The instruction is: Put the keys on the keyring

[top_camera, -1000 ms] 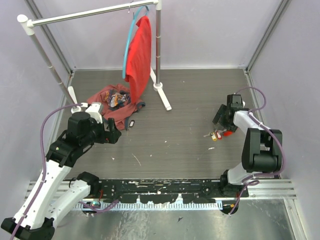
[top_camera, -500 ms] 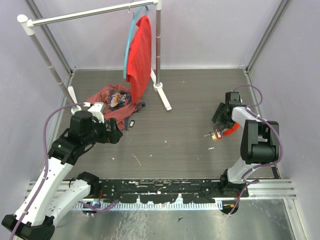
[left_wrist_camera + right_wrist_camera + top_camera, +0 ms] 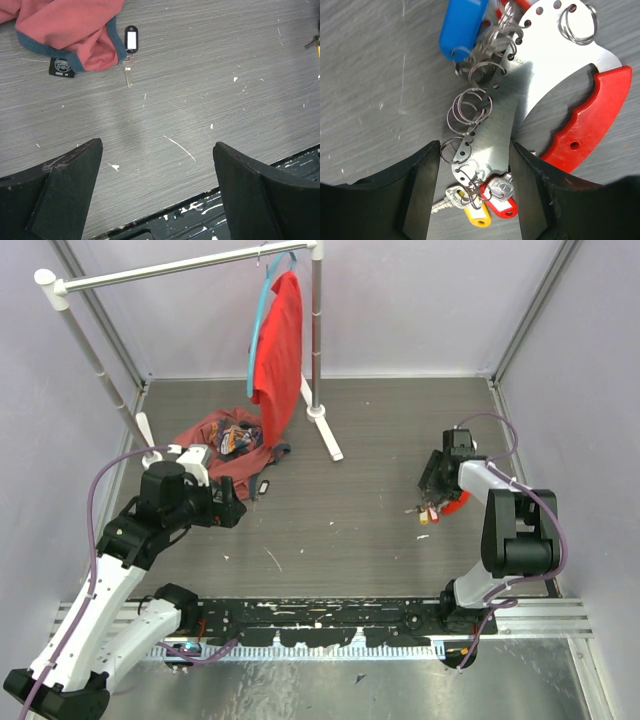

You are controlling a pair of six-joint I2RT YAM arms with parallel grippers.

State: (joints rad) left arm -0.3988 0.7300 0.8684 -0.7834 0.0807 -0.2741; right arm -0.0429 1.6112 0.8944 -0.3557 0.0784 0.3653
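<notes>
In the right wrist view a curved silver metal plate (image 3: 520, 90) with a red handle (image 3: 590, 120) lies on the floor. Several thin keyrings (image 3: 468, 107) hang from its holes. At its near end are silver keys (image 3: 449, 197) with a yellow tag (image 3: 477, 216) and a red tag (image 3: 502, 206); a blue tag (image 3: 462, 22) lies at the far end. My right gripper (image 3: 475, 150) is open and straddles the plate's near end. In the top view it (image 3: 432, 480) sits over the key cluster (image 3: 428, 512). My left gripper (image 3: 157, 150) is open and empty above the floor. A lone key (image 3: 128, 75) on a black fob (image 3: 131, 39) lies ahead of it.
A red garment (image 3: 65, 30) lies crumpled on the floor at the left (image 3: 215, 435), touching the black fob. A clothes rack (image 3: 318, 340) with a hanging red shirt (image 3: 280, 345) stands at the back. Grey walls enclose the floor; a black rail (image 3: 320, 625) runs along the near edge.
My right gripper has moved a little left and nearer, down over the key cluster. My left arm shifted slightly and then held still.
</notes>
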